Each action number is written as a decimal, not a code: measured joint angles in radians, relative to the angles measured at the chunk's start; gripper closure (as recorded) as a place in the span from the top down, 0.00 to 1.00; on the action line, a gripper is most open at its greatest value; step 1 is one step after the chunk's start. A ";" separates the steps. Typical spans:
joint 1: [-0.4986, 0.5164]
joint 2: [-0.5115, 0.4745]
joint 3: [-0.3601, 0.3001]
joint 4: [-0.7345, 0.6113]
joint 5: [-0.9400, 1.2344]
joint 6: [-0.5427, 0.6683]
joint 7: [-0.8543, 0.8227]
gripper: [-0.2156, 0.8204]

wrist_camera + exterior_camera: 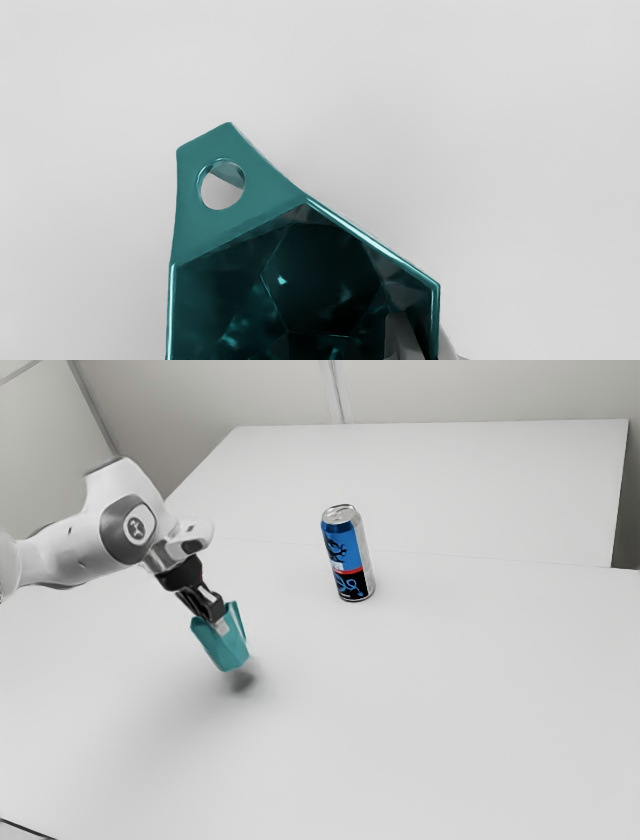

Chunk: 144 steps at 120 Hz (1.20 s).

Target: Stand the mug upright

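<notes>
My gripper [220, 624] is at the upper end of the teal mug [227, 650] in the exterior view, pinching its wall. The mug hangs tilted above the table, base pointing down toward the exterior view's right, with a dark shadow beneath it. In the wrist view I look into the faceted mug [260, 210], whose handle has a round hole. There the gripper [429, 342] has one finger inside the mug and the other outside, with the wall between them.
A blue and black can [348, 555] stands on the white table [440, 700], farther toward the exterior view's right than the mug and apart from it. The table's far edge and pale walls lie behind.
</notes>
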 joint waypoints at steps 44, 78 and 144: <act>-0.040 0.094 -0.047 -0.013 0.178 0.220 -0.181 0.03; -0.016 0.130 -0.047 -0.022 0.188 0.281 -0.267 0.03; -0.029 0.037 -0.075 0.169 0.138 0.115 -0.340 0.71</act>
